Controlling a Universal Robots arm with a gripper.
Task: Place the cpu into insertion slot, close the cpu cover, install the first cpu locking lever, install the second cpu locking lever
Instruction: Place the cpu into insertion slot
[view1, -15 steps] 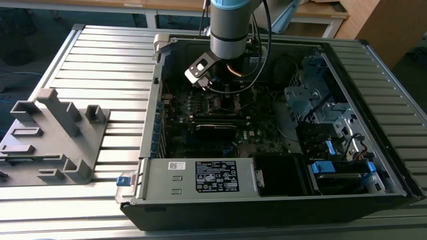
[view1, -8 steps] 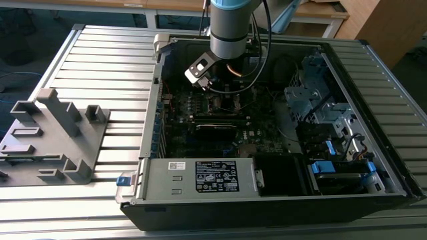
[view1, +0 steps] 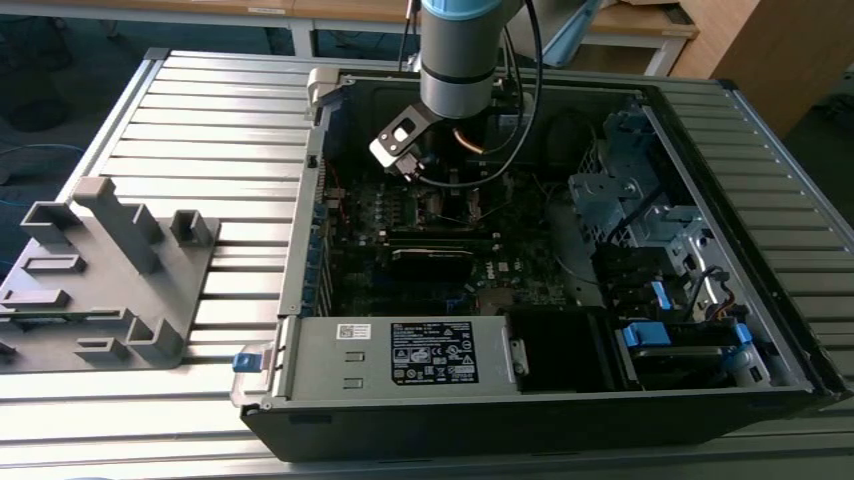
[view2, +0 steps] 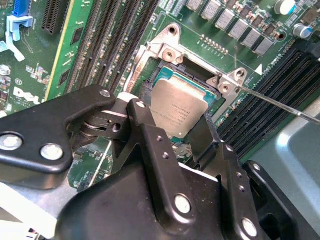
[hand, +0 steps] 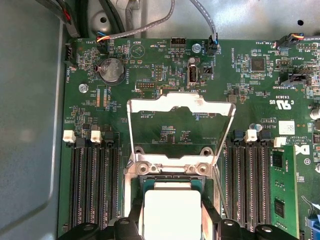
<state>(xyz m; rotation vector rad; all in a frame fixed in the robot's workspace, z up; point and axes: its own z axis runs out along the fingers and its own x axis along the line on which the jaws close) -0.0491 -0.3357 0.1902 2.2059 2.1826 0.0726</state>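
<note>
cpu within pincer (at insertion slot)

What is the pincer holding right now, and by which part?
The cpu, clamped by two opposite side edges between the fingers of the pincer, right over the insertion slot.

The exterior view stands well back and high, looking down at a slant into the open computer case lying on the slatted table, with the arm reaching in from the far side. The first wrist view faces almost straight down on the motherboard from close by. The second wrist view sits closer, looking obliquely past the gripper. Both wrist views share the cpu and the insertion slot; all three views share the motherboard.
</note>
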